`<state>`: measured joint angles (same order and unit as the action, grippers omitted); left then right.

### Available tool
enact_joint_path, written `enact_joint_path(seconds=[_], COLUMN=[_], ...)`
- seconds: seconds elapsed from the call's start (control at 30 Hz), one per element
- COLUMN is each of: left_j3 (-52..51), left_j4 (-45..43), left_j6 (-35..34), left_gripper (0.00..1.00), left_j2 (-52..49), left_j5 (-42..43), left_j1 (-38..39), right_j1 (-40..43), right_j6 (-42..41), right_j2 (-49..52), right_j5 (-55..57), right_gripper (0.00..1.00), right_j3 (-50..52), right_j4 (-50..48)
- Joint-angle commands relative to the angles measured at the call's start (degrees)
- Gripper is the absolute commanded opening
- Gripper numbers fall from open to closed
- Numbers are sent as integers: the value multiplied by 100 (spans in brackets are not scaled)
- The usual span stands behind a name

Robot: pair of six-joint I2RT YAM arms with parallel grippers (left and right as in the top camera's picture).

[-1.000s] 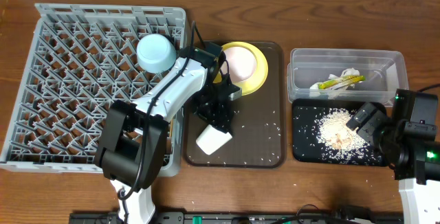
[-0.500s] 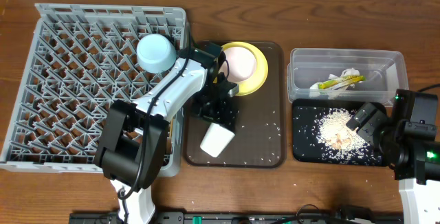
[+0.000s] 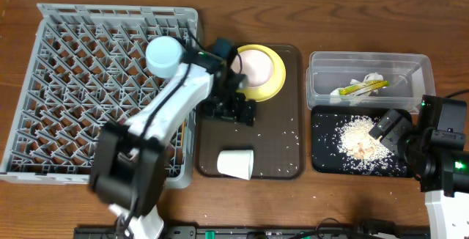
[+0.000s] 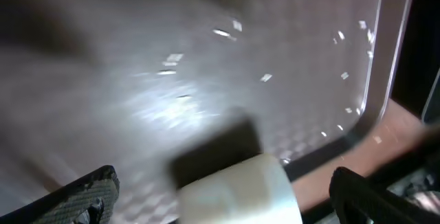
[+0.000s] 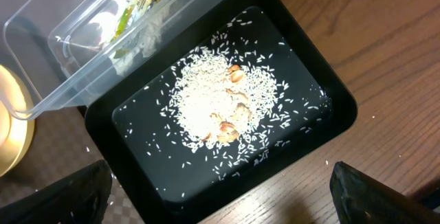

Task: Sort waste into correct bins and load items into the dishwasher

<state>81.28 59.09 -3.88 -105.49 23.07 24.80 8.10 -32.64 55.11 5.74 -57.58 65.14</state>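
The small white cup (image 3: pixel 236 163) lies on its side near the front edge of the brown tray (image 3: pixel 282 144). My left gripper (image 3: pixel 231 112) is open and empty, above the tray between the cup and the yellow plate (image 3: pixel 262 72). In the left wrist view the blurred cup (image 4: pixel 237 191) lies between my spread fingers (image 4: pixel 227 200). The light blue bowl (image 3: pixel 163 54) sits upside down on the grey dish rack (image 3: pixel 73 92). My right gripper (image 3: pixel 390 127) is open over the black tray (image 3: pixel 322 158), which holds rice (image 5: pixel 216 104). The clear tub (image 3: pixel 322 85) holds a wrapper (image 3: pixel 363 86) and paper (image 3: pixel 372 78). The chopsticks are out of view.
Loose rice grains (image 3: pixel 289 135) are scattered on the brown tray. The clear tub (image 5: pixel 75 52) and black tray (image 5: pixel 323 107) stand side by side at the right. Bare wooden table (image 3: pixel 308 202) runs along the front.
The left gripper let go of the white cup, which tipped onto its side and rolled toward the tray's front edge. The left gripper pulled back toward the plate. The right arm has not moved.
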Motion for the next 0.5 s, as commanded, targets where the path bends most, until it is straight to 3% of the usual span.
enact_joint_path(seconds=[0.0, 0.17, 0.37, 0.43, 0.47], left_j3=[48, -79, -752, -1071, -1270], left_j4=[125, 358, 420, 337, 308], left_j6=[-697, -975, -2739, -2544, -2308], left_gripper=[98, 98, 98, 99, 94], left_j2=[894, 1488, 1545, 1545, 1545], left_j5=[-1091, -1158, -1158, -1270, -1401], left_j1=[-9, -9, 7, 26, 26], right_j1=[50, 50, 50, 50, 50], right_j6=[-7, -7, -7, -7, -7], right_j2=[-2, -2, -2, -2, -2], right_j5=[0, 0, 0, 0, 0], right_gripper=[99, 99, 99, 99, 99], right_j3=[-48, -48, -48, -48, -48], right_j4=[7, 7, 7, 7, 7])
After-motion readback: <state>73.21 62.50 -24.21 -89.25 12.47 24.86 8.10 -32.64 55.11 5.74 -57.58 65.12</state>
